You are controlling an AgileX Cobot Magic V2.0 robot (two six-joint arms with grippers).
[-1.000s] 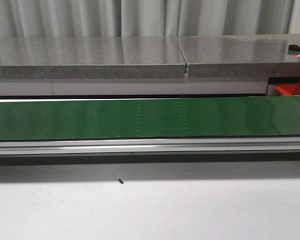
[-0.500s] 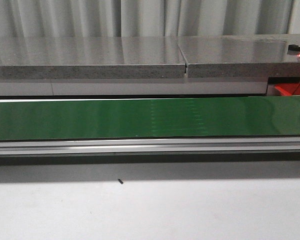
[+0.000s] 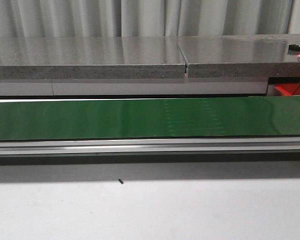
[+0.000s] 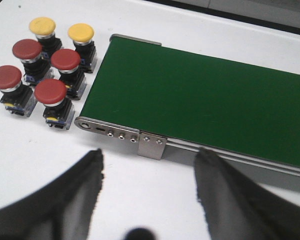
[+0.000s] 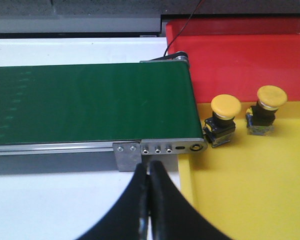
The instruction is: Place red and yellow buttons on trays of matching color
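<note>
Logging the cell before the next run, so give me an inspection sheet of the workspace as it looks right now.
Surface: white table, green conveyor belt bare.
Job's things: four red buttons and two yellow buttons beside one belt end; two yellow buttons on the yellow tray; red tray empty where visible.
Clutter: small dark speck.
Grippers: left end effector open; right end effector shut, empty.
Cables: thin wire over the red tray.
Surroundings: grey countertop, curtain.

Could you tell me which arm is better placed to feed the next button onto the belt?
Left, probably. Its open gripper hovers near the six waiting buttons, e.g. a red button, beside the belt end. The right gripper is shut at the yellow tray.
</note>
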